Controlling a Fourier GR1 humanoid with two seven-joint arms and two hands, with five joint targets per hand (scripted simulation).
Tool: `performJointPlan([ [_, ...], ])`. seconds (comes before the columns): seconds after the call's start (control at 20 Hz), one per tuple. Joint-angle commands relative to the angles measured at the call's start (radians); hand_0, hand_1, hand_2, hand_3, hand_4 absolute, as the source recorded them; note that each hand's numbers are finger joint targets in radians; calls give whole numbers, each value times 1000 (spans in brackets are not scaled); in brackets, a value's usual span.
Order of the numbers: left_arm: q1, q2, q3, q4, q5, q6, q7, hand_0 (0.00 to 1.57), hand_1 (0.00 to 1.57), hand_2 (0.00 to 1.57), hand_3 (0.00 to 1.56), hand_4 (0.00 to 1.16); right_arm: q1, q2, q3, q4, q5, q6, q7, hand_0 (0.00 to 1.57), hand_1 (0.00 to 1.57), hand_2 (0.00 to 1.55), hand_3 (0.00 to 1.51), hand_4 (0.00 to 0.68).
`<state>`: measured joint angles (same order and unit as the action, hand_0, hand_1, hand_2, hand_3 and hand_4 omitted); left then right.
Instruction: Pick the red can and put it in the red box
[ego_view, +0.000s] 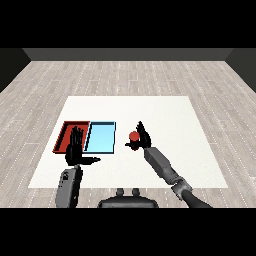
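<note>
At the far left of the white table (165, 107) lies the shallow red tray (63, 134), the can's destination, with the matching light blue tray (102, 137) touching its right side. The left hand (75, 150) hovers over the red tray's near right corner, fingers straight and relaxed, holding nothing; it seems parked rather than working, and may crowd the drop spot. Well to the right of both trays, the right hand (142, 137) is open beside the small red can (134, 136), which still stands on the table. The can likely must travel leftward across the blue tray to reach the red one.
</note>
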<state>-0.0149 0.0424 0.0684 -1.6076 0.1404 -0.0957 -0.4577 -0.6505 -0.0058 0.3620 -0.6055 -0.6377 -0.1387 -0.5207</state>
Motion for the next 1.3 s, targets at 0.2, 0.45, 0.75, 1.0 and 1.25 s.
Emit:
performJointPlan([
  [0.2,20,22,29,8,33,-43,-31,0,0,0,0,0,-83,6,70,171,-64,-90,-77,1396,1396,1412,1369,293],
  [0.45,20,-12,-12,-40,-15,21,18,0,0,0,0,0,-76,6,130,138,-59,-179,-14,1525,1525,1476,1430,573],
  [0.75,98,-21,-36,-71,-22,-8,-36,0,0,0,0,0,-98,6,163,159,-32,-230,27,1528,1528,1472,1420,551],
  [1.0,21,-19,-19,-21,-19,19,9,0,0,0,0,0,-113,6,265,112,-127,-280,54,1531,1531,1468,1413,546],
  [1.25,74,-16,-24,-94,-13,12,17,0,0,0,0,0,-116,6,187,151,-80,-243,3,1548,1548,1475,1411,558],
])
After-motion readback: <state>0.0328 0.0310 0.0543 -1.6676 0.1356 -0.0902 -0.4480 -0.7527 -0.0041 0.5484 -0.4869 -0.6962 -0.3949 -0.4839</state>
